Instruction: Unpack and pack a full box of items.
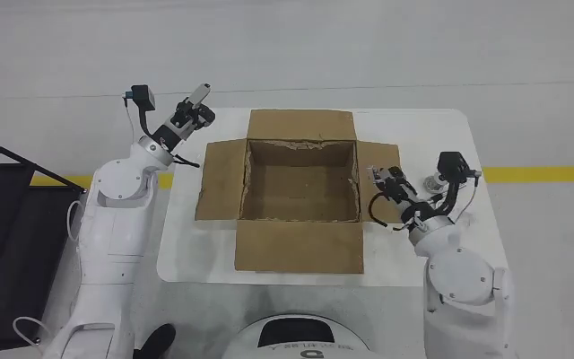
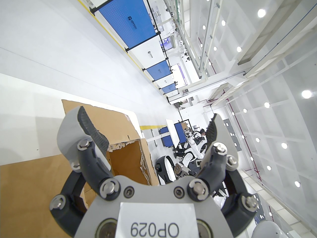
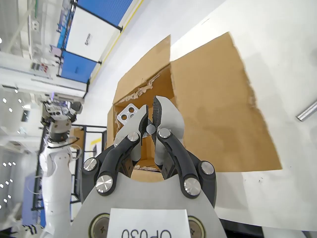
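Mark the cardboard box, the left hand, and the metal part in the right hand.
cardboard box (image 1: 300,188): top view, bare inner floor.
left hand (image 2: 148,113): left wrist view, midway between open fingertips.
metal part (image 3: 129,113): right wrist view, its holed end.

**A:** Top cam?
**B:** You're above the arms, looking down. Whole table (image 1: 421,135) and box (image 1: 300,247) in frame, mid-range.
**A:** Wrists?
**B:** Left cam sits close behind the left gripper (image 2: 148,122), at the box's 10 o'clock, tilted up and out over one box corner. Right cam, at 3 o'clock, looks past the right gripper (image 3: 151,110) into the box. All three share the box.
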{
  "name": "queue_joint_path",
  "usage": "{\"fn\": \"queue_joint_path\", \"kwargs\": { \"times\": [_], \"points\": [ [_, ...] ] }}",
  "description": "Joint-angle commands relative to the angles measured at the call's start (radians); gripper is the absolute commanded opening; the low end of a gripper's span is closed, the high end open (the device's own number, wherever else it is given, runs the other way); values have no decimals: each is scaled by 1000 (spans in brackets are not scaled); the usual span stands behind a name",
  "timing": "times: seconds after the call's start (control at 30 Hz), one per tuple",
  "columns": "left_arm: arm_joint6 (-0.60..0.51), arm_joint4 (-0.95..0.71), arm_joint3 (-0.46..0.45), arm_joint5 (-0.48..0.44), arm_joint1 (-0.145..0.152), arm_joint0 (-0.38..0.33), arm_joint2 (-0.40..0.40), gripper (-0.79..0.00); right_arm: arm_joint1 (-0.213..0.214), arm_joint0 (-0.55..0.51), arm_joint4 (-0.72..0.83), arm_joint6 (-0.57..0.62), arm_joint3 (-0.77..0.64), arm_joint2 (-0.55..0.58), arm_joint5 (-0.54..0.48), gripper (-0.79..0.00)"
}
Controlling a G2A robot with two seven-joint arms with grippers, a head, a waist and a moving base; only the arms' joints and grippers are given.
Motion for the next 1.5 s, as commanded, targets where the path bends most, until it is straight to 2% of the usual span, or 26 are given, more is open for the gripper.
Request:
{"fn": "queue_joint_path", "kwargs": {
  "times": [0.0,0.13,0.27,0.4,0.5,0.7,1.07,1.13,1.33,1.47],
  "points": [
    [0,-1,0,0,0,0,0,0,1,39,-135,34,0,-123,52,-785],
    [0,-1,0,0,0,0,0,0,-2,89,-319,58,10,-300,167,-785],
    [0,-1,0,0,0,0,0,0,-12,154,-491,1,129,-432,272,-785],
    [0,-1,0,0,0,0,0,0,-32,238,-567,-85,273,-522,395,-785],
    [0,-1,0,0,0,0,0,0,-47,285,-575,-124,352,-578,448,-785],
    [0,-1,0,0,0,0,0,0,-69,350,-618,-169,493,-611,542,-785],
    [0,-1,0,0,0,0,0,0,-73,356,-621,-169,501,-615,560,-785],
    [0,-1,0,0,0,0,0,0,-78,371,-602,-174,535,-587,607,-785],
    [0,-1,0,0,0,0,0,0,-126,618,-500,-81,881,-577,644,-785],
    [0,-1,0,0,0,0,0,0,-158,695,-462,-101,1039,-570,644,-785]
  ]
}}
